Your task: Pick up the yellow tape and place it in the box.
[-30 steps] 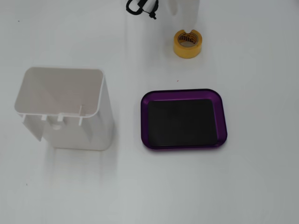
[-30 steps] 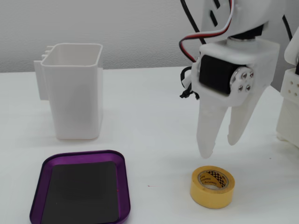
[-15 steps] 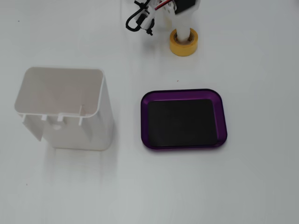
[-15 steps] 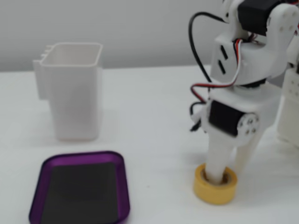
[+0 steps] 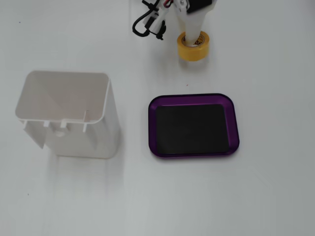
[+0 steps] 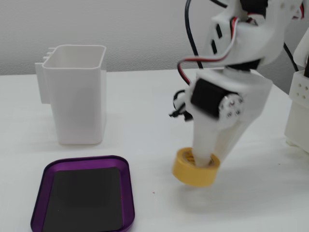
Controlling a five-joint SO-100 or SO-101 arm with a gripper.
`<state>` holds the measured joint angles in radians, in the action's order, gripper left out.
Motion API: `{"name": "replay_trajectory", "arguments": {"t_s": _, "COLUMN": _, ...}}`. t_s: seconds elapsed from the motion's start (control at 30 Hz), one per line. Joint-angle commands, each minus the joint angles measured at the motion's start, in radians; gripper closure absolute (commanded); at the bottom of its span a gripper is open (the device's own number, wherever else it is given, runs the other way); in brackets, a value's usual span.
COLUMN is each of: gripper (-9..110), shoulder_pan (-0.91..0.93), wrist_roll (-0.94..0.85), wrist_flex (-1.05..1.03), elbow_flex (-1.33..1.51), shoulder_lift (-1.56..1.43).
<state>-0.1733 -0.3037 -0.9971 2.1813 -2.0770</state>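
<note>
Gripper (image 6: 208, 163) clamped on the tape (image 6: 195, 167), one finger through the core, the other outside the ring. Tape is tilted, looks just off the tabletop (image 6: 145, 121), shadow under it. Box (image 6: 83, 199) sits near the front edge, apart from the tape. White bin (image 6: 77, 94) stands behind the box.
</note>
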Motion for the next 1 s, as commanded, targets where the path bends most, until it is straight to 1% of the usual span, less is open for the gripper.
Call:
{"name": "replay_trajectory", "arguments": {"t_s": 0.0, "gripper": 102, "shoulder_pan": 0.077, "wrist_roll": 0.026, "wrist_flex": 0.012, "elbow_flex": -0.175, "shoulder_lift": -0.063}}
{"name": "replay_trajectory", "arguments": {"t_s": 0.17, "gripper": 102, "shoulder_pan": 0.213, "wrist_roll": 0.063, "wrist_flex": 0.225, "elbow_flex": -0.267, "shoulder_lift": -0.029}}
{"name": "replay_trajectory", "arguments": {"t_s": 0.23, "gripper": 102, "shoulder_pan": 0.218, "wrist_roll": 0.063, "wrist_flex": 0.291, "elbow_flex": -0.272, "shoulder_lift": 0.034}}
{"name": "replay_trajectory", "arguments": {"t_s": 0.37, "gripper": 102, "shoulder_pan": 0.218, "wrist_roll": 0.064, "wrist_flex": 0.351, "elbow_flex": -0.299, "shoulder_lift": 0.235}}
{"name": "replay_trajectory", "arguments": {"t_s": 0.47, "gripper": 102, "shoulder_pan": 0.216, "wrist_roll": 0.064, "wrist_flex": 0.359, "elbow_flex": -0.365, "shoulder_lift": 0.393}}
{"name": "replay_trajectory", "arguments": {"t_s": 0.63, "gripper": 102, "shoulder_pan": 0.183, "wrist_roll": 0.141, "wrist_flex": 0.359, "elbow_flex": -0.453, "shoulder_lift": 0.577}}
{"name": "replay_trajectory", "arguments": {"t_s": 0.8, "gripper": 102, "shoulder_pan": 0.146, "wrist_roll": 0.141, "wrist_flex": 0.359, "elbow_flex": -0.512, "shoulder_lift": 0.673}}
{"name": "replay_trajectory", "arguments": {"t_s": 0.97, "gripper": 102, "shoulder_pan": 0.135, "wrist_roll": 0.14, "wrist_flex": 0.359, "elbow_flex": -0.512, "shoulder_lift": 0.684}}
